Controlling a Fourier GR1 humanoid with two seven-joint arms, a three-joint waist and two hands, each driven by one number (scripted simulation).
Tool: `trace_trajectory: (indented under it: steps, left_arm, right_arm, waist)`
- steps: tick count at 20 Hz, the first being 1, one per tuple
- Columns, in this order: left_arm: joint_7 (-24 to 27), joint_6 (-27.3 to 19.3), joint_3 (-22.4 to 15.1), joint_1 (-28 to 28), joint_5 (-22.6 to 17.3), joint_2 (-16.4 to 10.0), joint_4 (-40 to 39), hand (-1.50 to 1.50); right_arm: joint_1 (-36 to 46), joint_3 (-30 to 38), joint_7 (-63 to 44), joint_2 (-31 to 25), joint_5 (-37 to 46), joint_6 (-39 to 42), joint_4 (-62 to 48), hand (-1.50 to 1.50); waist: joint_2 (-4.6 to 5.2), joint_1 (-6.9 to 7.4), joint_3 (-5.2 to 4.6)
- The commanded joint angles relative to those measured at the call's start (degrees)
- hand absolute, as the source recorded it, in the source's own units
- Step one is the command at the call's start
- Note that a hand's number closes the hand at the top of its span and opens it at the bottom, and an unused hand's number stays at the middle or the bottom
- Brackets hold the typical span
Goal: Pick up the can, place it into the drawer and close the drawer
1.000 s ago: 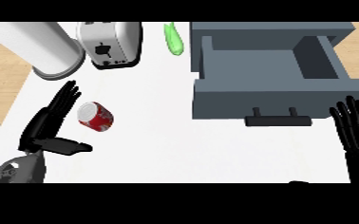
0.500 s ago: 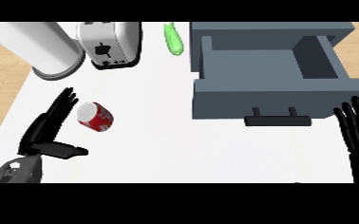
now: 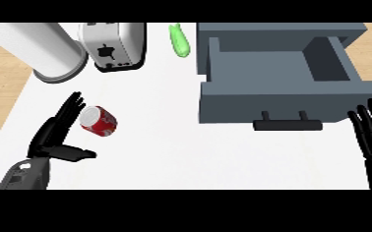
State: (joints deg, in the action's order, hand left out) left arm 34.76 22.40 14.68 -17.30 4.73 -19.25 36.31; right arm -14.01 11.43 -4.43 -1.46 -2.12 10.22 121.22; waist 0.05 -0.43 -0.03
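Head view: the can (image 3: pixel 99 121) stands upright on the counter (image 3: pixel 189 162), just beside the left hand (image 3: pixel 56 133), whose fingers are straight, thumb apart. If the fingers nudge it before closing, it may tip over.

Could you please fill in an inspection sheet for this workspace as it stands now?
Surface: white counter top.
Job's things: red and white can on the counter, left of the grey drawer; drawer open, can not in it.
Clutter: silver toaster, white cylinder, green elongated item, all at the back.
Hands: left hand open beside the can; right hand open, resting at the right edge.
Cables: nothing seen.
Surroundings: wooden strip at the left.
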Motion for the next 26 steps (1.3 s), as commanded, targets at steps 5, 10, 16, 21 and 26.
trace_trajectory:
  steps: [5,10,16,21,26]
  left_arm:
    - [0.4,-2.2,-1.1,-2.1,-0.1,2.3,-1.8,-1.50]
    - [7.0,-3.7,-1.0,-6.6,2.3,1.6,-12.7,-1.50]
    - [5.4,-1.3,-0.2,-8.8,0.6,0.0,-13.4,-1.50]
    - [5.5,-4.0,-1.1,-12.7,2.0,2.6,-16.9,-1.50]
    - [9.5,-4.7,-2.9,-11.1,3.6,4.1,-17.4,-1.50]
  right_arm:
    - [0.0,2.9,-3.5,-1.2,-2.9,0.9,3.2,-1.50]
    - [-2.1,0.4,-2.2,1.4,-0.3,0.6,3.8,-1.50]
    - [-0.1,0.7,-1.7,1.0,0.7,0.0,1.6,-1.50]
    - [0.2,1.4,-0.7,0.7,-0.4,1.1,0.4,-1.50]
    - [0.4,2.1,-3.7,0.2,-1.9,0.9,2.9,-1.50]
  waist:
    - [-0.09,0.16,0.03]
    - [0.03,-0.18,-0.01]
    - [-0.01,0.01,0.01]
    - [0.05,-0.16,-0.01]
    - [0.07,-0.16,-0.02]
